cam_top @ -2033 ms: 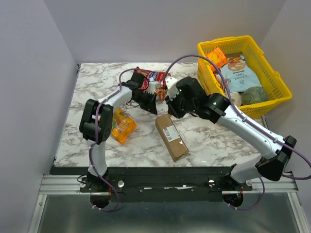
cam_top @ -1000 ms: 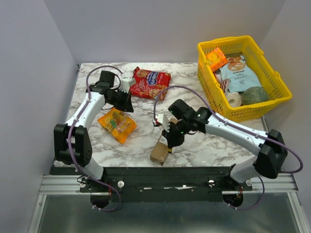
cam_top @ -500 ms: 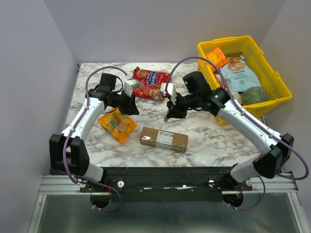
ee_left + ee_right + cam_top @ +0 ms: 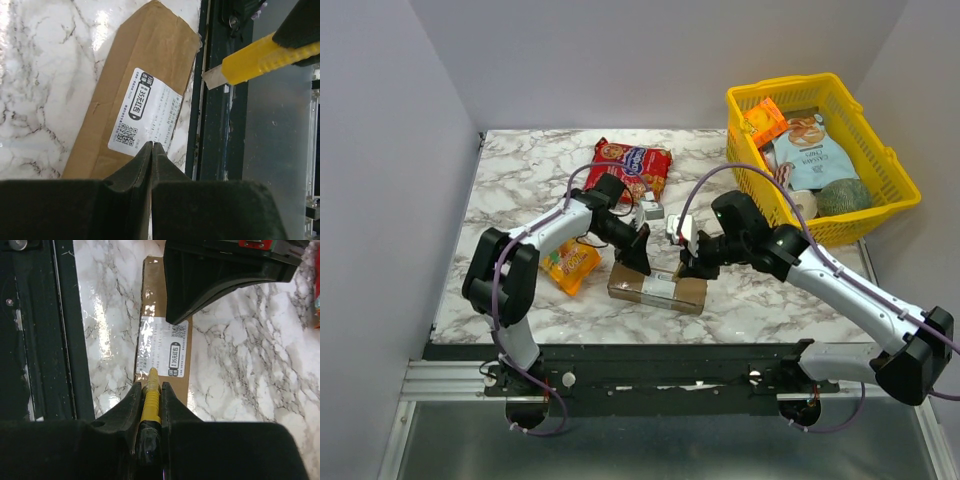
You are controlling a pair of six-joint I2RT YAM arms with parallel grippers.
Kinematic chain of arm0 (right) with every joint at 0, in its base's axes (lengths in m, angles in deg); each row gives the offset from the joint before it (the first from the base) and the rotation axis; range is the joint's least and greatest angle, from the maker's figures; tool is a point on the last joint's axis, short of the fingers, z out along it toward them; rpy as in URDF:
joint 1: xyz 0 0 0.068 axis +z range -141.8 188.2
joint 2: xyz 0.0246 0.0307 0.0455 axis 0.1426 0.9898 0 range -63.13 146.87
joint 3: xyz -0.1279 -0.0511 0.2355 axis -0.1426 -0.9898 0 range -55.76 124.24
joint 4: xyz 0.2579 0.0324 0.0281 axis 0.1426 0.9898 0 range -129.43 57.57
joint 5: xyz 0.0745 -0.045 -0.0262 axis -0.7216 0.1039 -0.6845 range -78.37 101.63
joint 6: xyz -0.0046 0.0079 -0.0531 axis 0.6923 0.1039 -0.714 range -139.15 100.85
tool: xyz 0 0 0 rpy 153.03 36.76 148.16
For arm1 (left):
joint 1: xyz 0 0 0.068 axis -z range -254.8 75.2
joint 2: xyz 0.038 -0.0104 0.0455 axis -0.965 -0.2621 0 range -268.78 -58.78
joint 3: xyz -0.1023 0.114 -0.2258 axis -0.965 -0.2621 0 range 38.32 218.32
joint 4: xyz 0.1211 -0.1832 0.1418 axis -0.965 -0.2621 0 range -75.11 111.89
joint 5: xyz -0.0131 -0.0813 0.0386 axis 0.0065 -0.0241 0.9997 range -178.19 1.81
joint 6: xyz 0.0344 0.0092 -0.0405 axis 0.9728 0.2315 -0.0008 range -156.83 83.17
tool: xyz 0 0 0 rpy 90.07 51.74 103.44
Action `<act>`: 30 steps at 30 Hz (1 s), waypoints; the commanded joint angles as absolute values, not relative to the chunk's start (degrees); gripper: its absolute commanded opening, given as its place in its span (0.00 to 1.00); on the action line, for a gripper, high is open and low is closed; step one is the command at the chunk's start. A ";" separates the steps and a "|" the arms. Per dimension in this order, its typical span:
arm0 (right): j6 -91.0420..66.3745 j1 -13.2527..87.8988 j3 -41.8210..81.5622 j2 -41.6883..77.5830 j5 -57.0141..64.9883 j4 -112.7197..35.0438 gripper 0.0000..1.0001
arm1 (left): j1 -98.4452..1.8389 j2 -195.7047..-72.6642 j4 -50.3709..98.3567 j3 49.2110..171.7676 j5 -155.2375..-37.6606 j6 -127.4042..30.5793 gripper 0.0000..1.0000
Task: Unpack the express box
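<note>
While over carton (image 4: pixel 145 75), left tool (image 4: pixel 151 146) opposite knife (image 4: pixel 260 57)

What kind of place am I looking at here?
Likely a robot lab test cell: a marble-look table boxed in by plain grey walls, two arms bolted to a metal rail, and a box and basket as props.

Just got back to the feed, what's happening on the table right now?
The small brown cardboard express box lies flat near the front edge of the marble table, label up, looking still closed. The right arm's fingers grip a yellow utility knife, blade tip over the white shipping label. The left arm's fingers, shut together, are poised over the box's other end; contact is unclear.
</note>
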State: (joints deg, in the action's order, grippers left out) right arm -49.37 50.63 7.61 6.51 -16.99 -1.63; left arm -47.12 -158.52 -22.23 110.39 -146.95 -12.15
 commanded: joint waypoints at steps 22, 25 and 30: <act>-47.10 59.35 -4.35 6.12 -13.07 -22.03 0.00 | -46.24 -168.29 -14.50 106.17 -144.17 -17.32 0.10; -46.84 59.44 -4.87 6.21 -13.07 -21.94 0.01 | -46.24 -168.55 -14.41 106.35 -143.83 -17.76 0.10; -46.22 60.05 -5.75 5.77 -13.16 -20.98 0.00 | -46.24 -168.47 -14.06 106.00 -143.56 -18.29 0.09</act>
